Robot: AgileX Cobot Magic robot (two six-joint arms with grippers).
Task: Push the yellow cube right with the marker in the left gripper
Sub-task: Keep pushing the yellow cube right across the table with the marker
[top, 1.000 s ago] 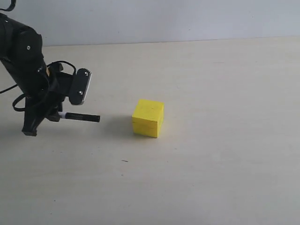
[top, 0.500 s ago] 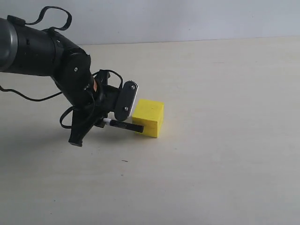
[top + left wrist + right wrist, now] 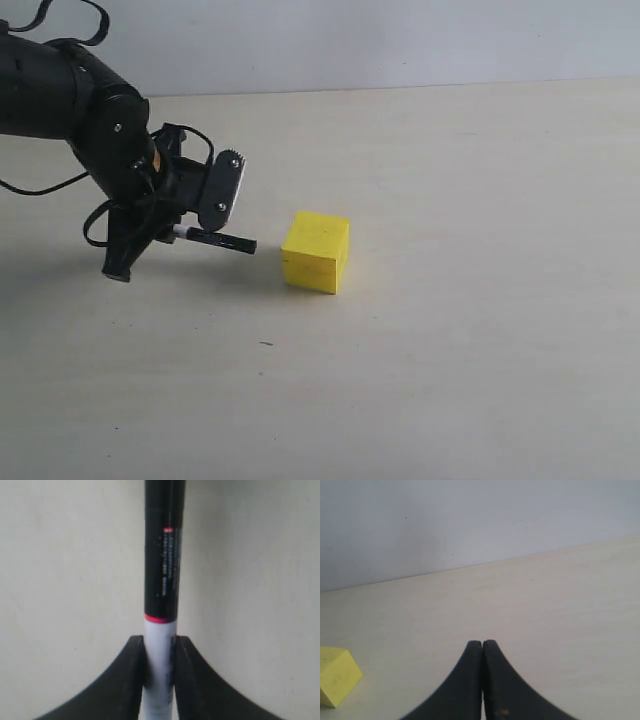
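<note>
The yellow cube (image 3: 316, 252) rests on the pale table, and one corner of it shows in the right wrist view (image 3: 337, 680). My left gripper (image 3: 180, 230) is to the cube's left, shut on the marker (image 3: 215, 240). The marker lies nearly level, its black cap pointing at the cube with a small gap between the tip and the cube's left face. In the left wrist view the fingers (image 3: 136, 652) clamp the white barrel, and the black cap (image 3: 162, 555) runs out past my left gripper (image 3: 160, 642). My right gripper (image 3: 482, 644) is shut on nothing and is out of the exterior view.
The pale table (image 3: 480, 300) stretches right of the cube up to a grey wall (image 3: 400, 40) at the back. A tiny dark speck (image 3: 265, 343) lies in front of the cube.
Half a second ago the marker tip was against the cube's left face. The left arm has since drawn back left, opening a gap. The cube sits where it was.
</note>
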